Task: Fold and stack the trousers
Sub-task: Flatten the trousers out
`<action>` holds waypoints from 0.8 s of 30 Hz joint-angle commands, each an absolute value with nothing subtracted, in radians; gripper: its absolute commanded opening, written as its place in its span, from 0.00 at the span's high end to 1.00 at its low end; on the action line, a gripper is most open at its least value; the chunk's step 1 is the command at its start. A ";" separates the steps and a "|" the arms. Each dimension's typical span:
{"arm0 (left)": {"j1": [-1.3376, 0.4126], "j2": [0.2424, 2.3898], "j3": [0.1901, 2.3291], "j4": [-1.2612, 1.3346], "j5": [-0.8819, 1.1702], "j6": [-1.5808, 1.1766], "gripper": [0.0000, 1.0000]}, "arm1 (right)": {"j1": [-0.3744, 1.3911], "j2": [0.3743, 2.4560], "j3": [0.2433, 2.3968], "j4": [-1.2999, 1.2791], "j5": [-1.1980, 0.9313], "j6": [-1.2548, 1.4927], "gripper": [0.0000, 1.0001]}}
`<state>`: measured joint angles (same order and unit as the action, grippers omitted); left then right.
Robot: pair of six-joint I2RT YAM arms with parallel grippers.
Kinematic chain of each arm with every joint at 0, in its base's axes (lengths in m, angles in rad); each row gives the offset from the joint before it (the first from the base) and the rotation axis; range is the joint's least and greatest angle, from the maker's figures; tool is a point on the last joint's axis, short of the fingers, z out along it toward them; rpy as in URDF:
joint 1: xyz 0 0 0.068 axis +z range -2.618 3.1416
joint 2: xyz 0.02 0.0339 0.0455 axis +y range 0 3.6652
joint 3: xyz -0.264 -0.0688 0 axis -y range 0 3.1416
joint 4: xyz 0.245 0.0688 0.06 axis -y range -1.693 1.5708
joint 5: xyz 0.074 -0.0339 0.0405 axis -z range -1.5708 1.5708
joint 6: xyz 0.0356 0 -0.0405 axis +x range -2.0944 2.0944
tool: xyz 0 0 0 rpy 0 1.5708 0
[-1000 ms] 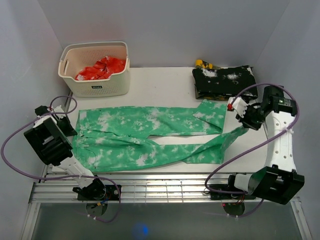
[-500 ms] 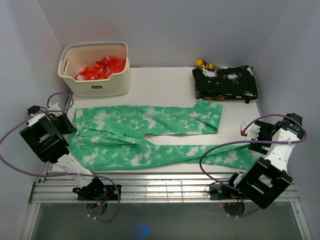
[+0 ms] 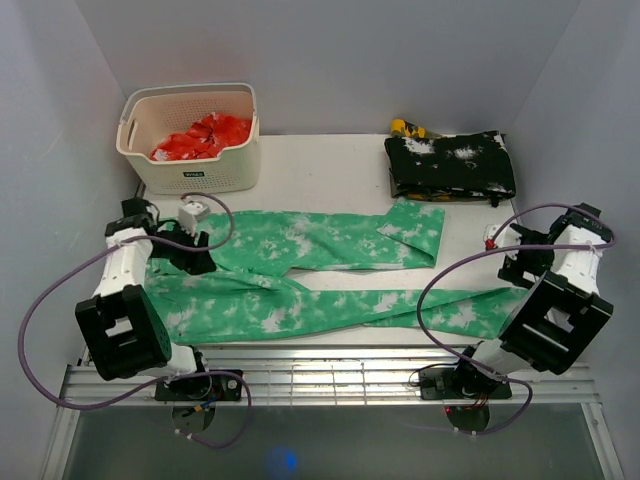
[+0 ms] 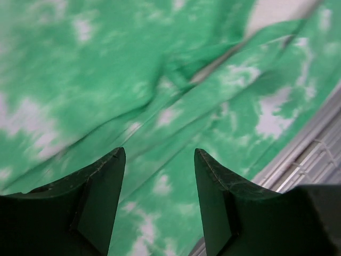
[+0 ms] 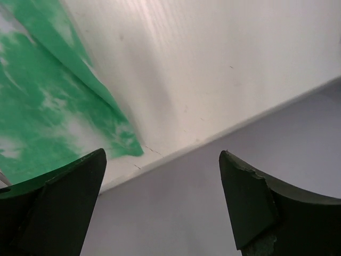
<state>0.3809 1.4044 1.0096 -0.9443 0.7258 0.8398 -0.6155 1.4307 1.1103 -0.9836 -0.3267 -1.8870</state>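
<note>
Trousers [image 3: 280, 240] spread beneath left end effector [image 4: 158, 154], apart | right end effector [image 5: 162, 154] apart, beside them

Bare table strip [image 3: 320, 165] between basket [image 3: 190, 178] and black folded garment [image 3: 450, 165] lay open; trousers [image 3: 300, 310] covered near half; side walls [image 3: 60, 150] stood close.

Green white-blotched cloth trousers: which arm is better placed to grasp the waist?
Probably left. The left fingers hang open over the green white-blotched cloth trousers near the waist; the right fingers are at the opposite hem, mostly over white table.
</note>
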 commanded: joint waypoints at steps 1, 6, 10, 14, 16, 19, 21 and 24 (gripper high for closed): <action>0.142 1.365 1.003 -1.037 0.787 0.865 0.35 | -0.578 1.469 1.017 -0.937 -0.291 -1.864 0.09; -0.234 1.368 0.997 -0.956 0.756 0.723 0.37 | -0.551 1.540 1.008 -0.920 -0.302 -1.856 0.08; -0.386 1.385 0.973 -0.835 0.719 0.643 0.43 | -0.526 1.597 0.985 -0.919 -0.281 -1.833 0.00; -0.521 1.451 0.971 -0.854 0.756 0.644 0.43 | -0.505 1.594 0.933 -0.904 -0.235 -1.832 0.17; -0.601 1.457 0.928 -0.836 0.720 0.652 0.41 | -0.500 1.582 0.884 -0.862 -0.197 -1.847 0.26; -0.699 1.445 0.852 -0.778 0.617 0.644 0.41 | -0.500 1.578 0.847 -0.839 -0.161 -1.845 0.41; -0.768 1.450 0.798 -0.740 0.527 0.637 0.42 | -0.502 1.582 0.850 -0.839 -0.147 -1.833 0.48; -0.854 1.509 0.721 -0.606 0.359 0.574 0.57 | -0.502 1.585 0.856 -0.836 -0.115 -1.810 0.71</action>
